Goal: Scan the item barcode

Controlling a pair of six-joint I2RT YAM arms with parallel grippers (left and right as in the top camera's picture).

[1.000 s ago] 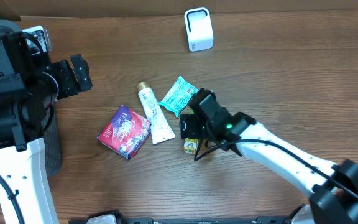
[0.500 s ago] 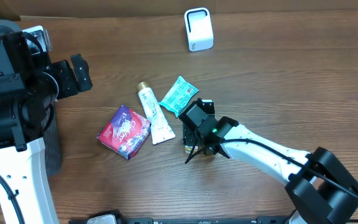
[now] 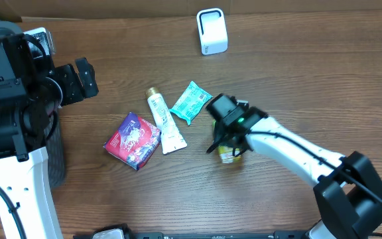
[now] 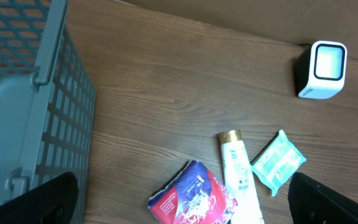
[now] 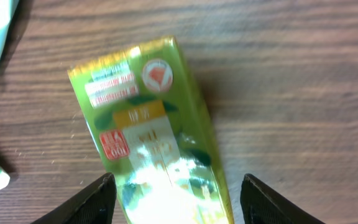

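Wooden table [image 3: 323,86]: right gripper [image 5: 176,186] straddles green packet [image 5: 145,118], ungripped, well apart from scanner [image 3: 211,31]; scan pending; left gripper [image 4: 179,186] spread wide.

Even, soft light falls on the table [image 3: 310,79]; shadows are faint. In the right wrist view the green packet [image 5: 148,124] is blurred, with white glare at its lower centre. Left wrist view is sharp.
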